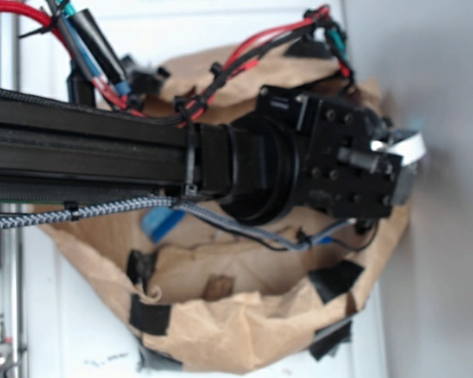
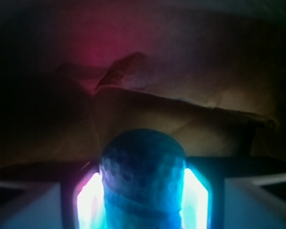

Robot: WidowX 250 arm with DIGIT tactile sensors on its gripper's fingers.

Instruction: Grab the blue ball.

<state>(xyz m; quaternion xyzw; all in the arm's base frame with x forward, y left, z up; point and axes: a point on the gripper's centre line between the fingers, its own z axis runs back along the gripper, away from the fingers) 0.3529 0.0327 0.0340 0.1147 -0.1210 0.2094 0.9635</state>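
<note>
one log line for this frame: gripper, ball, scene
gripper: shut on blue ball | ball: between glowing fingers, wrist view | arm: reaching into brown paper bag | ball hidden in exterior view

The blue ball (image 2: 143, 179) is teal-blue with little bumps, lit by glowing white and pink light on both sides. The paper (image 1: 221, 323) is brown and crumpled, with black tape patches (image 1: 150, 315). The robot arm (image 1: 87, 150) is black, with red wires (image 1: 260, 47) and a black-and-white speckled cable (image 1: 79, 214)
</note>
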